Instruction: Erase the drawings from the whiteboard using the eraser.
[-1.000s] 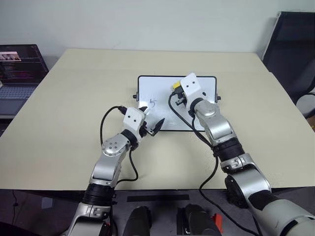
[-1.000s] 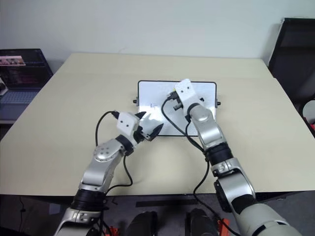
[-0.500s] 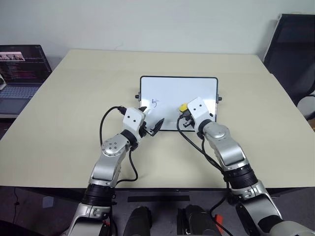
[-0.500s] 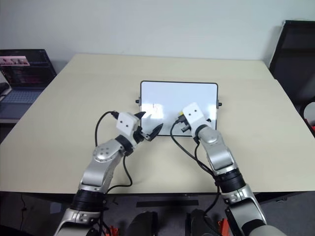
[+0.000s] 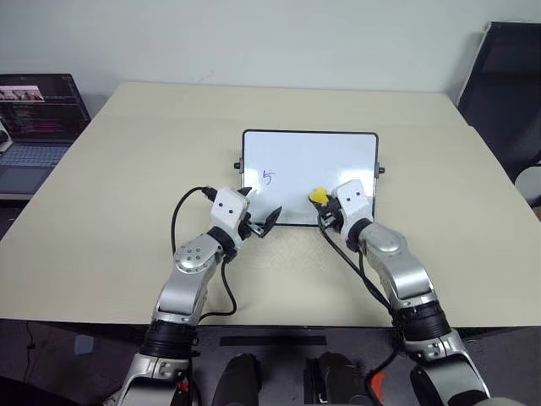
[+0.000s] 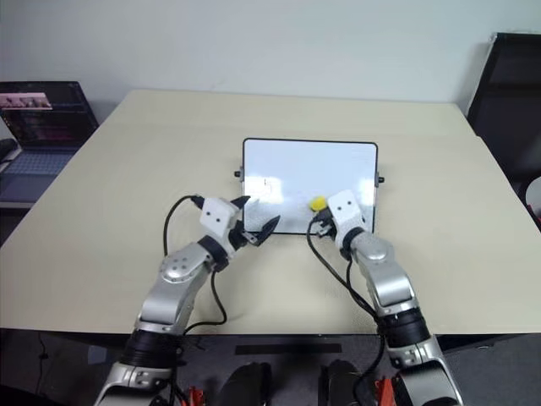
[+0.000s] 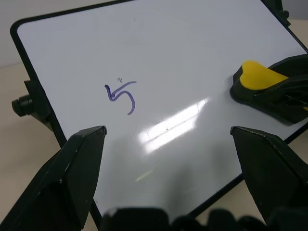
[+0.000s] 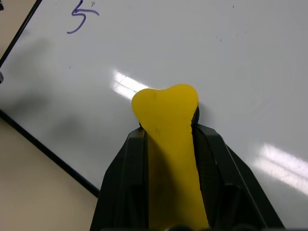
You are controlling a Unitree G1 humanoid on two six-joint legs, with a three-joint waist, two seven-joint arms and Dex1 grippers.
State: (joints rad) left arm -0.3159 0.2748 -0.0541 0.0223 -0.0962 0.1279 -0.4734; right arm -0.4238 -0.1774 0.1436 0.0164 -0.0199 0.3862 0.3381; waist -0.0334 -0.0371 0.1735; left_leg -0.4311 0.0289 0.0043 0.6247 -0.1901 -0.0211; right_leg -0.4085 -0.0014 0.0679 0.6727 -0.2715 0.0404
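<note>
The big, flat, pale beige worktop (image 5: 127, 194) filled most of the scene. At its far left edge sat an open dark laptop (image 5: 38, 114) with a lit screen. A black chair (image 5: 507, 93) stood off the far right corner.

In the middle of the worktop lay the shiny white rectangular whiteboard with a thin black frame (image 5: 309, 152). It had a small black knob on each short side. The board was almost all clean. One small thin blue handwritten "5" (image 5: 268, 177) was on its left part, near the left short side. No other digits could be seen on the board.

The robot's two silver arms reached toward the near edge of the board. The left end effector (image 5: 259, 219) was at the board's near left corner. Its two black fingers (image 7: 77, 163) were spread wide apart with nothing between them, and the "5" was a little way past them.

The right end effector (image 8: 166, 144) was at the near right part of the board. Its black fingers were squeezed tight on the small yellow block eraser (image 5: 318, 196). The rounded yellow tip stuck out past the fingers and sat over the white surface, near the board's near edge. It looked very close to the board, but touching could not be told. The eraser was well apart from the "5", to its right.
</note>
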